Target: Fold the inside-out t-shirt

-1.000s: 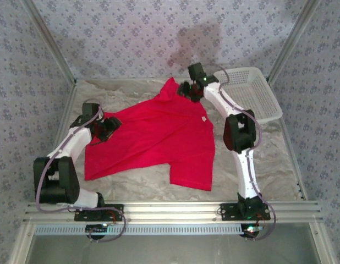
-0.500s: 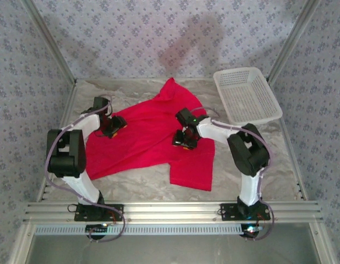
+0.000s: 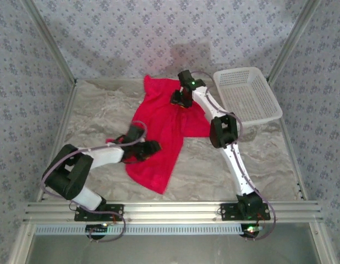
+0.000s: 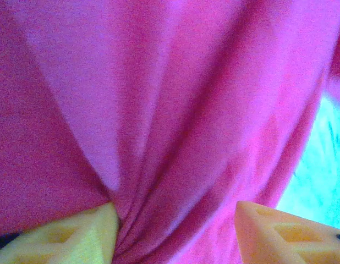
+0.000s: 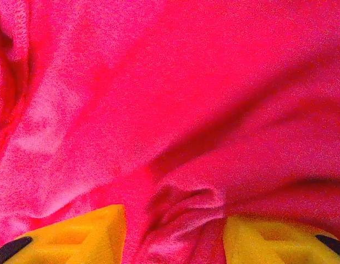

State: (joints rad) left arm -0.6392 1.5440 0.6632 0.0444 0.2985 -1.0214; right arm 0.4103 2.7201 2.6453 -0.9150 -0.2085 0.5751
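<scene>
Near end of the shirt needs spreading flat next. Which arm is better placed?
Left, probably. The left gripper sits low on the t-shirt, close to its near end, with cloth gathered between its fingers. The right gripper is open over the far end, beside the basket.

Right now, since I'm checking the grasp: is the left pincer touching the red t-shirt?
Touching. In the left wrist view the t-shirt gathers in tight folds between the yellow fingers of the left pincer, lying against their inner edges.
</scene>
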